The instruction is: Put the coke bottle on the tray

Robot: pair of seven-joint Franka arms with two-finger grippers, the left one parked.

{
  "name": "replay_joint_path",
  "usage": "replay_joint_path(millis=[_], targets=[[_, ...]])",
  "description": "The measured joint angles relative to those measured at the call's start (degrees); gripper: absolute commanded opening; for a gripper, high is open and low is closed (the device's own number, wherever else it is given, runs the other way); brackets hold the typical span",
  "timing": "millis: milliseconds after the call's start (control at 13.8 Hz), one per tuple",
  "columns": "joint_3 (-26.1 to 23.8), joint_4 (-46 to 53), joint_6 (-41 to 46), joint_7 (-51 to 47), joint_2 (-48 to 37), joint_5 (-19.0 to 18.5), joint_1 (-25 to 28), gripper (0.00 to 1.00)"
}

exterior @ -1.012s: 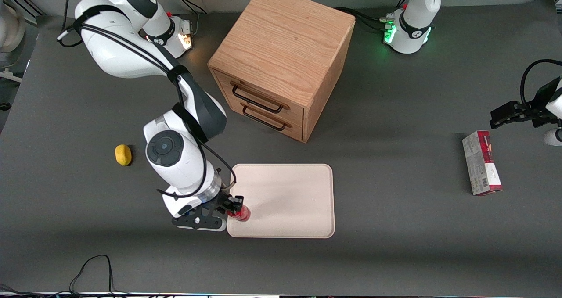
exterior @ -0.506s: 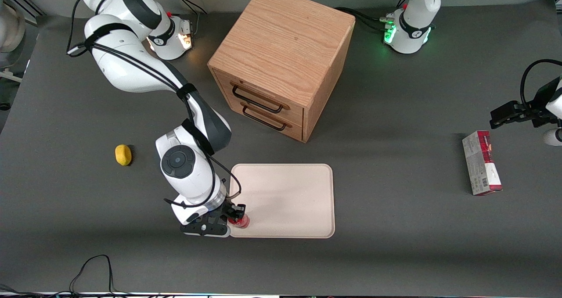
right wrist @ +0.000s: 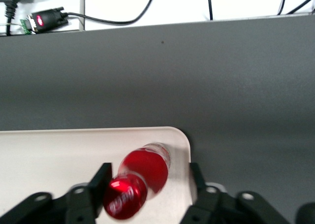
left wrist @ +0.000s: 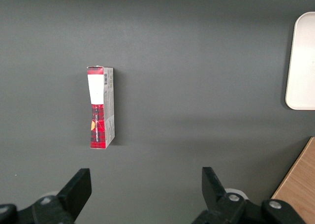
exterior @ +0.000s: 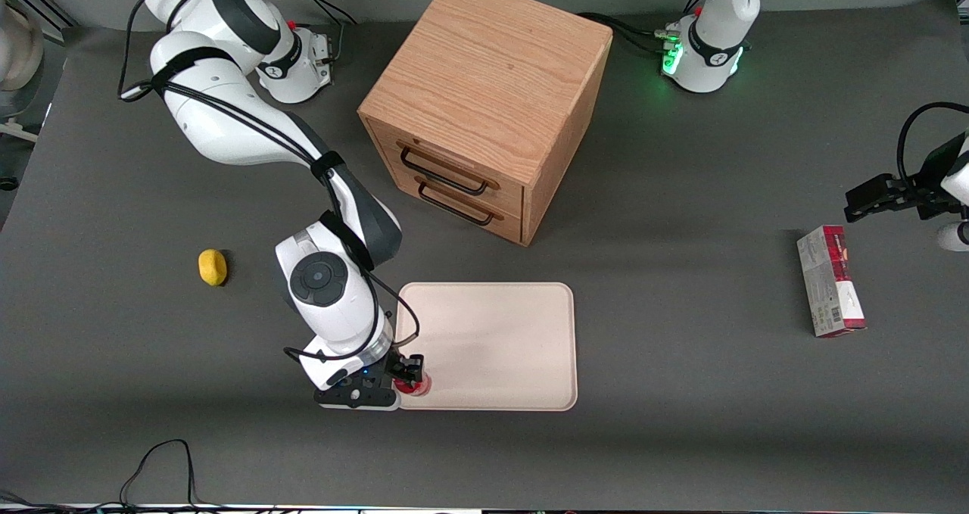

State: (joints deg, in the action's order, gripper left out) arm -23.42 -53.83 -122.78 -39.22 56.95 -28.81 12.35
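Note:
The coke bottle [exterior: 419, 381], small and red with a red cap, stands upright on the cream tray [exterior: 500, 332], at the tray's corner nearest the front camera toward the working arm's end. My right gripper [exterior: 407, 370] hangs over that corner. In the right wrist view the coke bottle [right wrist: 145, 172] stands between the spread fingers of the gripper [right wrist: 148, 177], with its cap close against one finger [right wrist: 102, 177] and a wide gap to the other. The gripper is open. The tray's rounded rim [right wrist: 183, 141] lies just past the bottle.
A wooden two-drawer cabinet [exterior: 484, 98] stands farther from the camera than the tray. A yellow lemon [exterior: 213, 266] lies toward the working arm's end. A red-and-grey carton [exterior: 830, 281] lies toward the parked arm's end. Cables run along the table's front edge [right wrist: 147, 27].
The arm has come nearer the camera and lower, bringing the bottle down onto the tray's corner. The fingers now stand apart around the upright bottle.

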Motion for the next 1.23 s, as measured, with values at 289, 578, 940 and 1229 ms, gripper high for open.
replay_joint_path(millis=[289,578,940,1229], targets=[[1.9,-0.9,8.2,1.5,-7.5,1.8,0.8,1.00],[15.2,-12.7,18.7,16.6,-25.3,19.1,2.0,1.00],[26.1,-35.2,27.0,27.2,-49.0,25.5,0.6,1.00],[29.7,-45.9,27.4,28.0,-61.7,26.7,0.5,1.00]])
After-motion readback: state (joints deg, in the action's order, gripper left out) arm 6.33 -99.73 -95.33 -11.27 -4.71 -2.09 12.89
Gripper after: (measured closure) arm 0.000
